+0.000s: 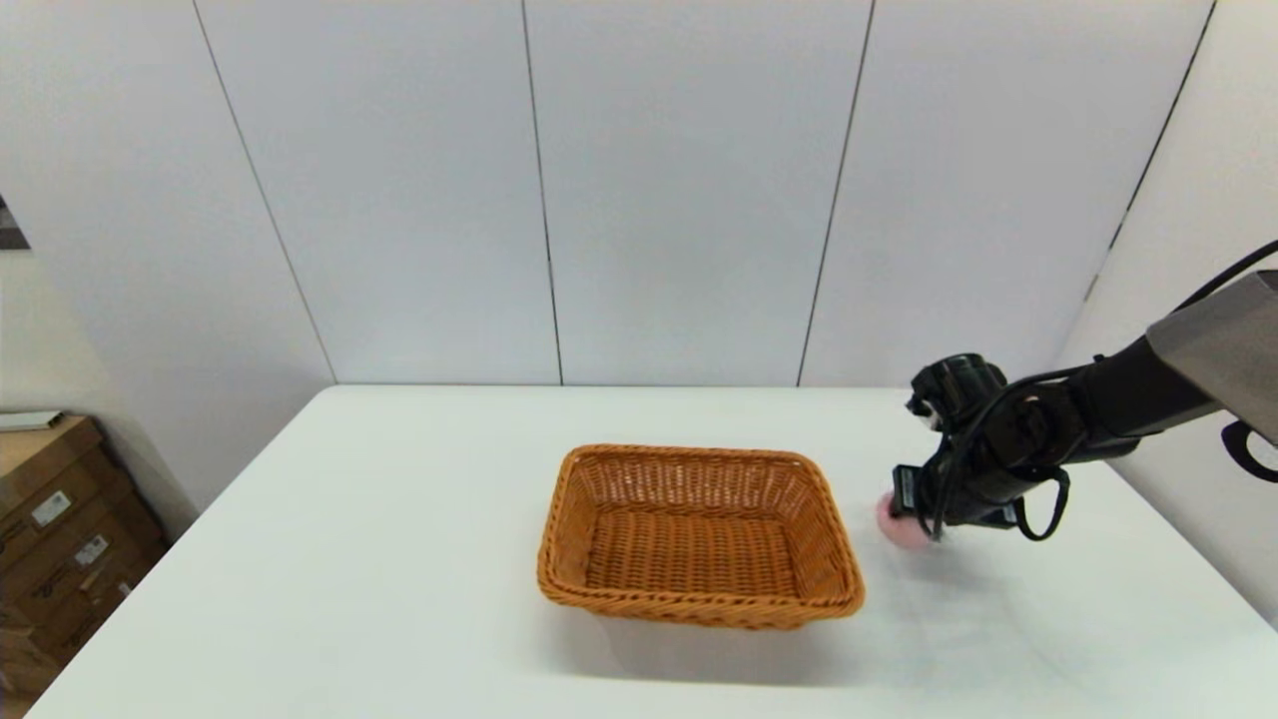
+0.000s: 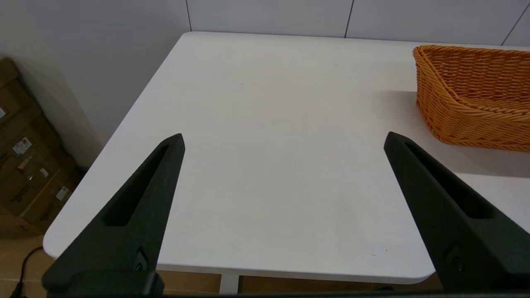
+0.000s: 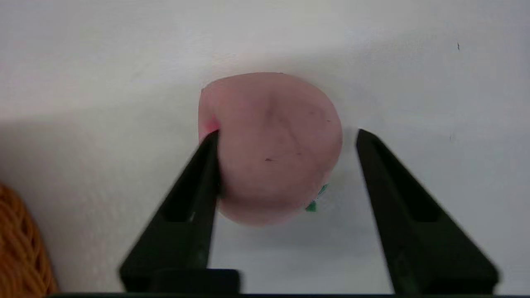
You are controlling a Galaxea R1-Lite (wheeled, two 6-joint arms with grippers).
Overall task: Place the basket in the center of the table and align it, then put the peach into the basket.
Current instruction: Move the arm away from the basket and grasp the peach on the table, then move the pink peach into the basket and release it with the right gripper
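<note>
Right gripper (image 3: 285,134) is down at the peach (image 3: 271,147), centre of the right wrist frame — fingers apart, straddling it; one finger touches its side, the other has a visible gap, so no clamp yet. In the head frame the peach (image 1: 899,524) sits on the table (image 1: 349,559) right of centre, just beside the basket (image 1: 699,529), which lies mid-frame, long axis left-right. Right arm is clearly nearer; the basket is to its left. Left gripper (image 2: 283,138) idle over bare table, fingers wide apart. Count — one peach, one basket.
</note>
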